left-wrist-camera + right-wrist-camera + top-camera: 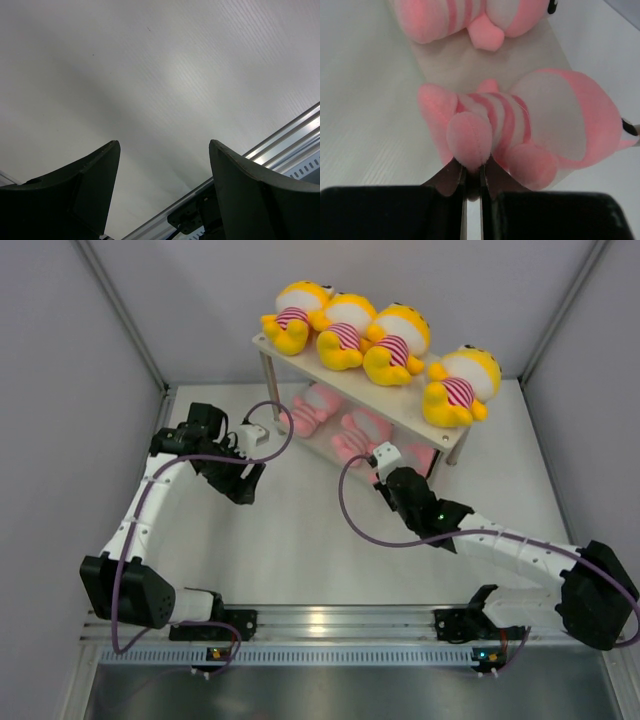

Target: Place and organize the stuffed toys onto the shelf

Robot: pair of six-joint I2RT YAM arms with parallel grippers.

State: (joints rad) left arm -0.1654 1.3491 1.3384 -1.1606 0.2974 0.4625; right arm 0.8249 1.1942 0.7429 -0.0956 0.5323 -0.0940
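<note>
Four yellow toys [398,340] lie in a row along the top board of the shelf [395,400]. The shelf stands in the upper middle of the overhead frame, running from upper left down to the right. Under that board, on the lower tier, we see pink toys: one at the left end [315,410], one in the middle [358,435], and a third pink toy [418,456] towards the right end, partly hidden by the board above. Our right hand [384,462] is at this last one from the near side. In its wrist view the hand [472,172] is clenched on a rounded pink limb of the toy [530,125], the two fingers [447,177] almost meeting around the plush. The striped body fills the middle of that frame and the white face lies to the right, with another pink toy [455,20] just beyond at the top edge. Our left hand [243,486] hangs left of the shelf, well apart from it, over the desk [300,540]. Its wrist view shows the hand [165,147] released, fingers wide apart above the desk, with a metal rail [285,145] in the lower right corner.
</note>
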